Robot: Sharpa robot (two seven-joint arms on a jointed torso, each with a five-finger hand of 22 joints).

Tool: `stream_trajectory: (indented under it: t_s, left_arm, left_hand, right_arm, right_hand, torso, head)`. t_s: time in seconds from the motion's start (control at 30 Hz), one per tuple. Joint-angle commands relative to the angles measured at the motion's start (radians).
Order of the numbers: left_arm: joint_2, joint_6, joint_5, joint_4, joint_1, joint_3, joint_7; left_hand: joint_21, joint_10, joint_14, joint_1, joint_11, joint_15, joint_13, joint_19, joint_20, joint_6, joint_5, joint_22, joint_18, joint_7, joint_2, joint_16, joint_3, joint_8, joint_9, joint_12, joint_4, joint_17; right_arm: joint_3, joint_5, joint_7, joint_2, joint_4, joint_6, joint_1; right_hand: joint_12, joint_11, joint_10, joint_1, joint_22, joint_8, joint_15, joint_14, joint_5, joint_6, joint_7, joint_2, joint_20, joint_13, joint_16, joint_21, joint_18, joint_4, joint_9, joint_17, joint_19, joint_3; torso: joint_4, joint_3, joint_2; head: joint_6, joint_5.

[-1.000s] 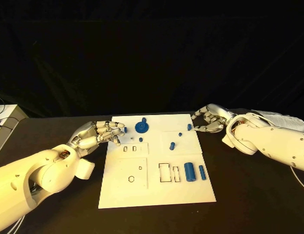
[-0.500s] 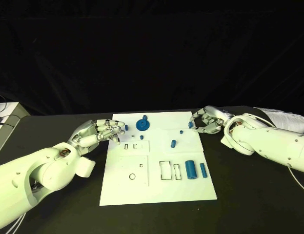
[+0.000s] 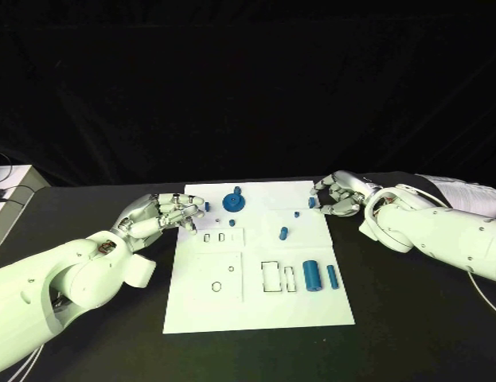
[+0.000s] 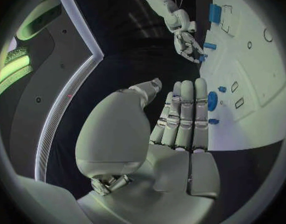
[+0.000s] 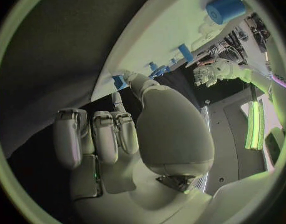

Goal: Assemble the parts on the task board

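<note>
The white task board lies mid-table. On its far part are a blue disc with a knob, a short peg and some small blue pieces. A blue cylinder and a thin bar lie toward its right side. My left hand hovers at the board's far left edge, fingers side by side and thumb apart, holding nothing; a small blue piece sits just past its fingertips. My right hand is at the far right corner, fingers curled in, thumb reaching to a small blue piece at the board's edge.
Empty rectangular and round slots mark the board's near half. A pale box stands at the table's far left. Bare black table surrounds the board.
</note>
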Motion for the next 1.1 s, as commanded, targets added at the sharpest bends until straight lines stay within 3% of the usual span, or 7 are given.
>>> stream_trajectory:
  t_s: [0.03, 0.43, 1.1]
  left_arm:
    - [0.001, 0.017, 0.0, 0.002, 0.0, 0.001, 0.008]
    - [-0.001, 0.017, 0.0, 0.003, 0.0, 0.001, 0.005]
    - [-0.004, 0.015, -0.001, 0.002, 0.0, 0.001, 0.004]
  left_hand:
    - [0.006, -0.005, 0.004, -0.007, 0.001, 0.0, 0.001, 0.007, -0.002, 0.005, 0.003, 0.001, 0.005, 0.001, 0.0, 0.006, -0.002, -0.004, 0.002, 0.002, -0.006, 0.001]
    - [0.007, -0.01, 0.003, -0.008, 0.002, 0.001, 0.001, 0.006, -0.002, 0.005, 0.003, 0.002, 0.005, 0.002, 0.0, 0.008, -0.002, -0.004, 0.002, 0.001, -0.006, 0.002]
    - [0.009, -0.015, 0.003, -0.009, 0.004, 0.002, 0.001, 0.006, -0.001, 0.006, 0.003, 0.002, 0.005, 0.003, 0.001, 0.009, -0.001, -0.004, 0.002, 0.0, -0.005, 0.002]
  right_arm:
    - [0.0, -0.002, -0.007, 0.005, -0.005, -0.003, -0.001]
    - [0.0, 0.0, -0.018, 0.026, -0.023, 0.002, 0.0]
    - [-0.001, -0.013, -0.038, 0.034, -0.035, 0.037, 0.0]
  right_hand:
    - [0.002, 0.007, 0.105, 0.002, 0.165, 0.003, 0.007, 0.104, 0.005, 0.008, -0.001, 0.013, 0.003, 0.263, 0.004, 0.004, -0.006, 0.007, 0.002, 0.263, 0.031, 0.003]
    - [0.002, 0.004, 0.105, 0.0, 0.167, 0.01, 0.001, 0.104, 0.009, 0.029, -0.005, 0.032, -0.001, 0.263, 0.004, 0.005, -0.006, 0.016, 0.004, 0.263, 0.032, 0.017]
    - [0.002, -0.002, 0.105, -0.001, 0.166, 0.019, -0.005, 0.104, 0.005, 0.05, -0.012, 0.034, -0.006, 0.263, 0.004, 0.003, -0.005, 0.016, 0.007, 0.263, 0.031, 0.026]
  torso:
    - [0.0004, -0.0001, 0.0]
    - [0.0, 0.0001, 0.0]
    - [0.0002, 0.0005, -0.001]
  head:
    - [-0.002, -0.001]
    - [-0.006, 0.001]
    - [-0.01, 0.004]
